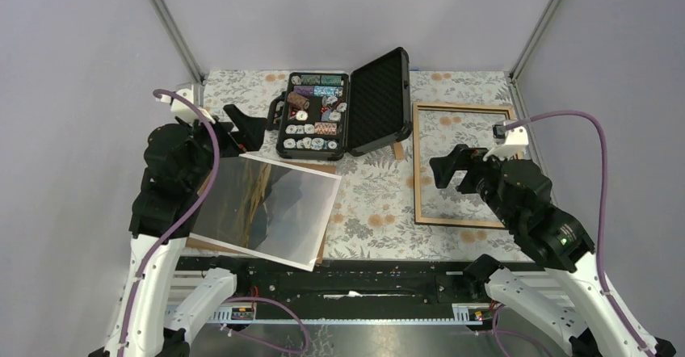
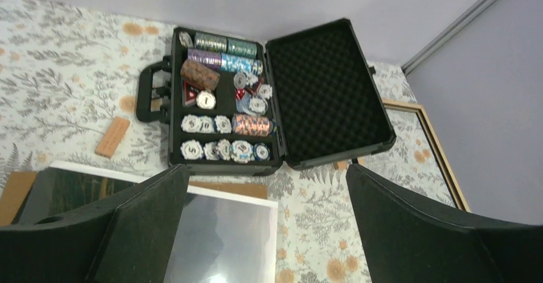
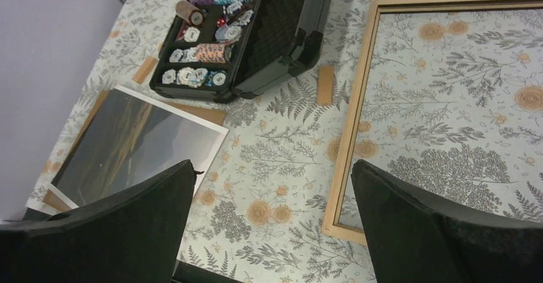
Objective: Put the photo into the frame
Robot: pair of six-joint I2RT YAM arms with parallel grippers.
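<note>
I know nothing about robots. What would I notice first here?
Probably the open black case of poker chips at the back of the flowered table. In front of it to the left, a dark mountain photo lies on a brown board, and an empty light wood frame lies on the right. The left claw and right claw hang open, holding nothing.

Left arm (image 1: 174, 179): at left, reaching toward far side, wrist nearly level. Left gripper (image 2: 266, 180): jaws spread wide, empty, touching nothing, held in air. Right arm (image 1: 533, 212): at right, elbow bent, forearm angled far-left, wrist nearly level. Right gripper (image 3: 272, 174): jaws spread wide, empty, hovering.
</note>
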